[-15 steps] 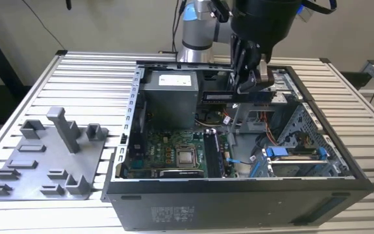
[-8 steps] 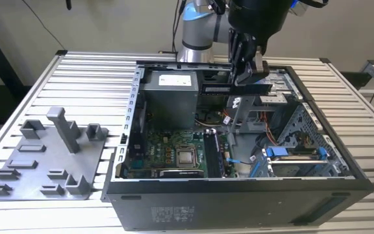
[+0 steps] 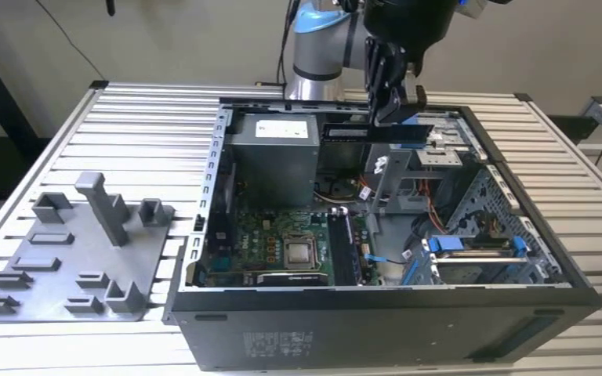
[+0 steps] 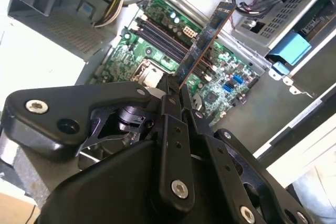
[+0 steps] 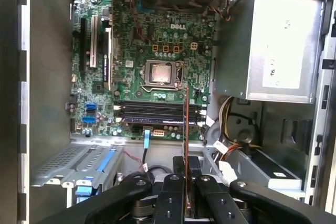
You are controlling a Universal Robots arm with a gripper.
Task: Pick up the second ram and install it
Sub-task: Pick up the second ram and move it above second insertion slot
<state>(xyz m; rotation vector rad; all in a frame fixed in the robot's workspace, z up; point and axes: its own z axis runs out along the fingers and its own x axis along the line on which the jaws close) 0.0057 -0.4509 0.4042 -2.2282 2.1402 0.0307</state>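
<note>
- Gripper (image 3: pixel 393 116) clamped on the second ram (image 3: pixel 369 133); you hold it above the case (image 3: pixel 385 321), toward its arm-side edge.
- Height likely gives clearance before motherboard slots (image 5: pixel 157 111).

The ribbed silver metal table (image 3: pixel 552 157) looks brushed; the grey plastic tray with posts (image 3: pixel 71 254) matt; the second ram (image 4: pixel 203 45), a flat dark board, faintly glossy.
</note>
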